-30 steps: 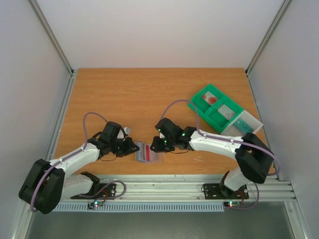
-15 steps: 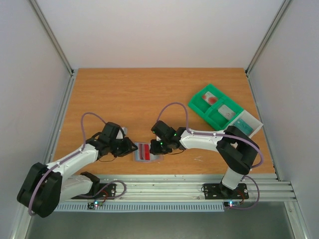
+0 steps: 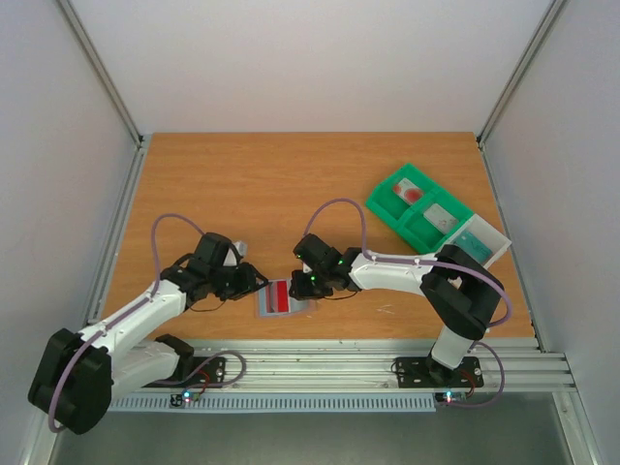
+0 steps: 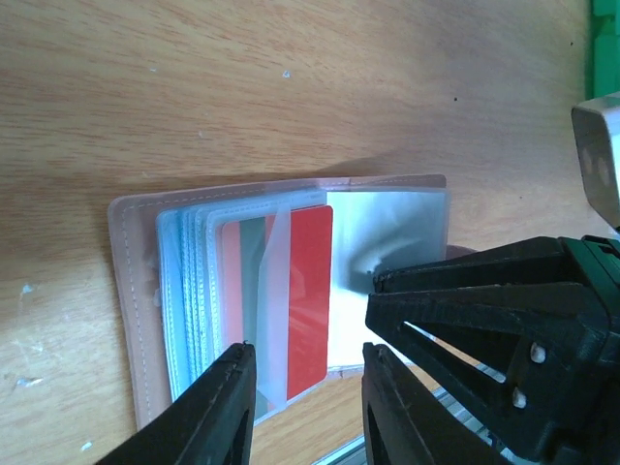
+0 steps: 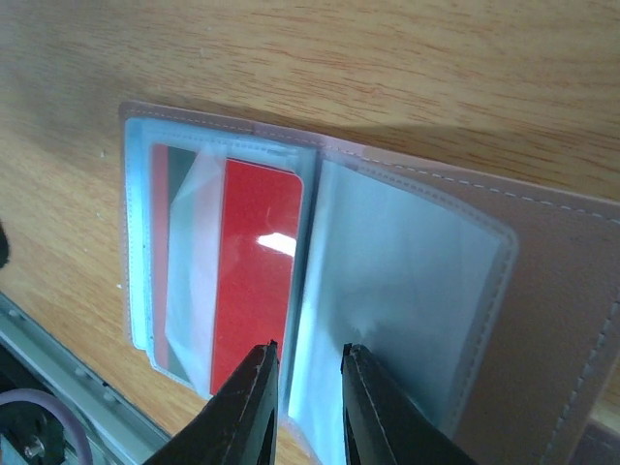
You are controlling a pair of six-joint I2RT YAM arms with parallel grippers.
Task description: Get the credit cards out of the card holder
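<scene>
Count: 1 card holder [image 3: 279,298], 2 grippers, and 1 green tray [image 3: 387,208] well off to the right on the table [image 3: 242,184].

Cards in the holder: 1 red card [image 4: 310,291] is plain to see. 1 grey-green card [image 4: 254,281] shows as a strip beside it, under the clear sleeves. Any more than that, cannot tell.

The holder lies open and flat near the table's front edge, between the 2 grippers.

Left gripper [image 4: 308,349]: fingers moderately apart, above the holder's left side, clamping nothing.

Right gripper [image 5: 310,346]: narrow gap at the fold, just beside the red card, with a sleeve edge between the fingers. Contact: cannot tell.

Vs 1 s ago: the right gripper has lowered onto the holder. The holder is spread flatter, with more red showing.
</scene>
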